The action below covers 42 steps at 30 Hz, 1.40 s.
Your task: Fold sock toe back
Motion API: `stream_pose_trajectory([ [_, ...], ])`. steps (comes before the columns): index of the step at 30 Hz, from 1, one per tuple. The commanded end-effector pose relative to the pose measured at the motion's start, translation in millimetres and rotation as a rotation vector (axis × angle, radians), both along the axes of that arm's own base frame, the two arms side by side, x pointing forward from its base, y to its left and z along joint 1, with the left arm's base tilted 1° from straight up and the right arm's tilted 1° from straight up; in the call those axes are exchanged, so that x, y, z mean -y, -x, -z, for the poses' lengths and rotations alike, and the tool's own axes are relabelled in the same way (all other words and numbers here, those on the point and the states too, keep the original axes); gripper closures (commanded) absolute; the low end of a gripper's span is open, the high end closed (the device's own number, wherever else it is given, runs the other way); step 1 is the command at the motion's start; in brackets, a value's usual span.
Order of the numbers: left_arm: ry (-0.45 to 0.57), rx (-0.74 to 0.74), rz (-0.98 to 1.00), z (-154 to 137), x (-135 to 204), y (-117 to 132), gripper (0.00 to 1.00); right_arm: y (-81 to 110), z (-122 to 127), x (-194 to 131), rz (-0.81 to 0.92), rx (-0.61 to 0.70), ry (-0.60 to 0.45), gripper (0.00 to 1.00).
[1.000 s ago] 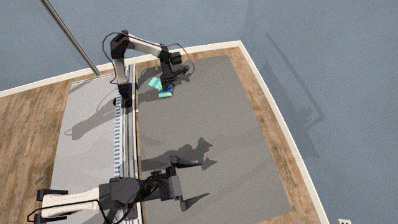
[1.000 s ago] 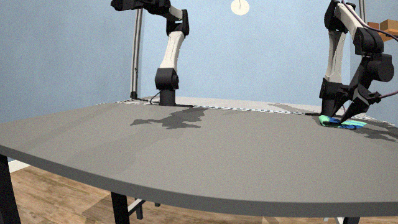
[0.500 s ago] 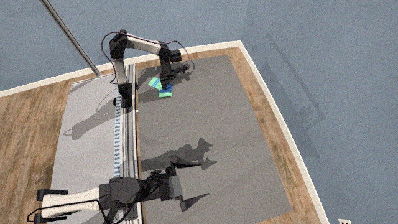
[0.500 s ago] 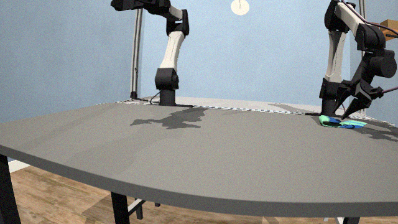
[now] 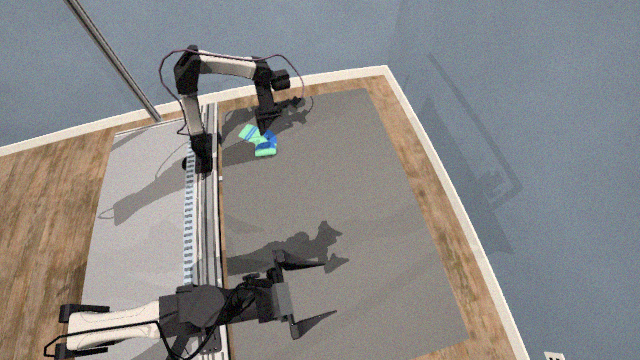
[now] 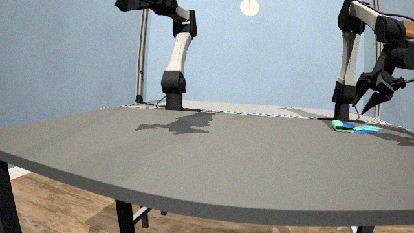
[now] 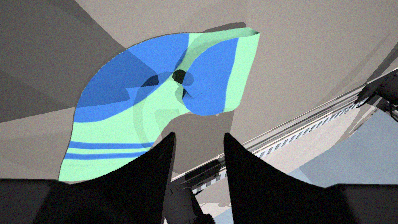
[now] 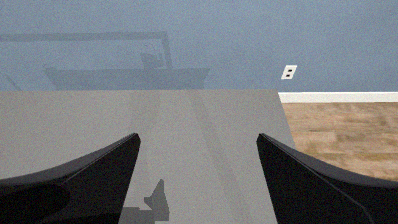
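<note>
The green-and-blue cloth sock [image 5: 266, 146] [image 6: 343, 126] [image 7: 210, 80] lay on the grey flat table [image 5: 340, 185] [image 6: 207, 162] [image 7: 310, 65] [image 8: 65, 120], toe apparently folded back. The black two-fingered left tool [image 5: 265, 132] [image 6: 358, 108] [image 7: 200, 135] hovered above, fingers apart and empty, presumably so the fold could settle.

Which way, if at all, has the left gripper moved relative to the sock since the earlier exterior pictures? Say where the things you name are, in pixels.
Yes: upward. The left gripper [image 5: 265, 131] [image 6: 358, 108] [image 7: 200, 135] was down at the sock [image 5: 265, 148] [image 6: 365, 129] [image 7: 207, 80]; its fingertips now hang above it.
</note>
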State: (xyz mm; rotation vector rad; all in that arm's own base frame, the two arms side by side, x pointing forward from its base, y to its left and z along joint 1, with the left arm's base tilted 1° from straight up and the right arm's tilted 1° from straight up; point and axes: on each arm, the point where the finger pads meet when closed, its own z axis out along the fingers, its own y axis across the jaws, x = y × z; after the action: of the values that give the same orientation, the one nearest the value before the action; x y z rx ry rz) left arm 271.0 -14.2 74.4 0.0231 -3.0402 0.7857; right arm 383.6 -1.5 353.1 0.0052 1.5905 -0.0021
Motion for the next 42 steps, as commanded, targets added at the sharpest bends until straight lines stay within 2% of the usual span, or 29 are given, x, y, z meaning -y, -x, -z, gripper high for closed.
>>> stream_pose_trajectory([
  [1,-0.012,0.016,0.005,-10,-7,-2,0.60,1.1,-7,-2,-0.005,0.020,0.002,0.00],
  [17,-0.014,0.025,0.009,-9,-5,-5,0.60,1.1,-7,-2,-0.005,0.020,0.002,0.00],
  [18,-0.055,0.122,0.003,-17,-6,-21,0.60,1.9,-12,-2,-0.006,0.033,0.002,0.00],
  [19,-0.068,0.115,-0.002,-8,-7,-17,0.60,2.2,-14,-2,-0.007,0.039,0.003,0.00],
  [20,-0.092,0.149,-0.005,-7,-9,-22,0.60,2.6,-16,-3,-0.009,0.044,0.003,0.00],
  [25,-0.233,0.398,-0.035,-22,-20,-64,0.60,2.4,-29,-7,-0.020,0.080,0.006,0.00],
  [28,-0.281,0.510,-0.051,-36,-22,-78,0.60,3.4,-37,-6,-0.020,0.101,0.008,0.00],
  [30,-0.281,0.510,-0.051,-36,-22,-78,0.60,3.4,-37,-6,-0.020,0.101,0.008,0.00],
  [31,-0.294,0.546,-0.057,-41,-22,-84,0.60,1.0,-20,-2,-0.007,0.055,0.007,0.00],
  [32,-0.305,0.584,-0.061,-47,-22,-87,0.60,-1.6,-35,-1,-0.006,0.099,0.010,0.00],
  [42,-0.397,0.934,-0.145,-118,-22,-122,0.60,1.6,-42,-5,-0.020,0.119,0.009,0.00],
])
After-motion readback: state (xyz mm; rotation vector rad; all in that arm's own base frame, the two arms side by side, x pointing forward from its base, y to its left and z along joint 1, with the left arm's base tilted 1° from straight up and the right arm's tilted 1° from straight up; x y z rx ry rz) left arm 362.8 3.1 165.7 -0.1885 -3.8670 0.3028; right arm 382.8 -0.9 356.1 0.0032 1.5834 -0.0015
